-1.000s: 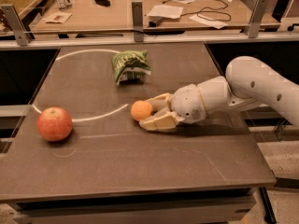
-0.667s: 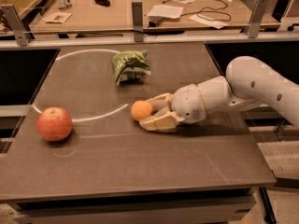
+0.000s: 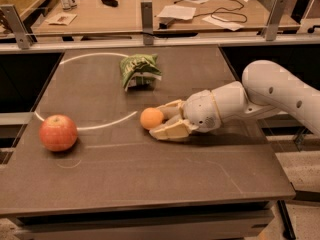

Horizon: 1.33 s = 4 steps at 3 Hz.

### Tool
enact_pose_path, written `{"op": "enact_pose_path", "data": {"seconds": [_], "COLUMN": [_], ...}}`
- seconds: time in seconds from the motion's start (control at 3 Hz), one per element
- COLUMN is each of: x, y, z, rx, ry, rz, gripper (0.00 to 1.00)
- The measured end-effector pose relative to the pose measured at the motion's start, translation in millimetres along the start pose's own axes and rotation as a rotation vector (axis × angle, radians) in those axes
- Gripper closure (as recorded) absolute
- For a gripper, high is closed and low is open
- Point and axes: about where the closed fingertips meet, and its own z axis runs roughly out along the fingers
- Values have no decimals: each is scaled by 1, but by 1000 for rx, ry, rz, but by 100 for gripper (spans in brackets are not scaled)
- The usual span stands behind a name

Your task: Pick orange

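Fingers flank the orange (image 3: 151, 118) on the table (image 3: 200, 184), green bag (image 3: 139, 70) behind, apple (image 3: 58, 132) well apart.

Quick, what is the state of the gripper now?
Gripper: at the small round bright orange fruit; open or shut cannot be told.

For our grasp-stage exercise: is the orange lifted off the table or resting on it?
Resting on it: the orange touches the table with no gap beneath, and the gripper lies low beside it.
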Motion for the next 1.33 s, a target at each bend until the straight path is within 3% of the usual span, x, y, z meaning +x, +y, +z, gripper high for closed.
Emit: {"op": "enact_pose_path", "data": {"seconds": [1.33], "x": [0], "y": [0], "z": [0], "rx": [0], "ry": [-1], "rz": [-1], "gripper": [100]}}
